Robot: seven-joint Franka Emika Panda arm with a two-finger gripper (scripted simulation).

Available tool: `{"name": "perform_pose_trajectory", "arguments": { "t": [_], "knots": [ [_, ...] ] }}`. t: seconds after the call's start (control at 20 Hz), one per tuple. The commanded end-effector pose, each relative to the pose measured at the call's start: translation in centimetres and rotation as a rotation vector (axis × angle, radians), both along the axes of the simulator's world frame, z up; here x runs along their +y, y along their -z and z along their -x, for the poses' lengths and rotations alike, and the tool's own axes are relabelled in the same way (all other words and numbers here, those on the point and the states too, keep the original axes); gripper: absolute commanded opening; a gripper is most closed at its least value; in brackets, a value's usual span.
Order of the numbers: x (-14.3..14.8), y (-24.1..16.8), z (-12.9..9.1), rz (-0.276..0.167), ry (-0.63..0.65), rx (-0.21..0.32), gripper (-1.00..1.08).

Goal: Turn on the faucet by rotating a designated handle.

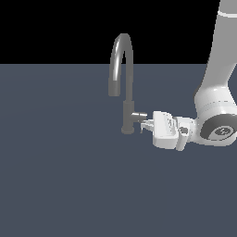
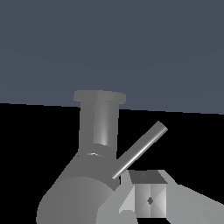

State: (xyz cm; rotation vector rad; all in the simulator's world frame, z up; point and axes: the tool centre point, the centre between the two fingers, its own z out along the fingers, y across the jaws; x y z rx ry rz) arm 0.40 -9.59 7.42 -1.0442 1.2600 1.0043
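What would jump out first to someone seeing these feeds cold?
The tall dark grey metallic faucet with its arched spout stands alone mid-scene on the flat slate-blue floor. From the exterior view's right, the white robot gripper reaches in level with the small grey side handle, its fingers right at the thin lever.

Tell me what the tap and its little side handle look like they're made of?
The tap looks like dark grey brushed metal: soft highlights run along its arched spout. The handle seems the same metal in a lighter grey, its thin lever showing a bright streak. Being a simulator's render, that is only appearance.
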Motion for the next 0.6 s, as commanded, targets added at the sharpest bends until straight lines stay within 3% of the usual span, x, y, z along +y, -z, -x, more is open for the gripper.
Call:
{"name": "perform_pose_trajectory", "arguments": {
  "t": [0.0,0.55],
  "knots": [
    [0.1,1.7,-0.5,0.007,0.009,0.019,-1.00],
    [-0.1,5.1,-1.7,0.012,0.015,0.052,-1.00]
  ]
}}
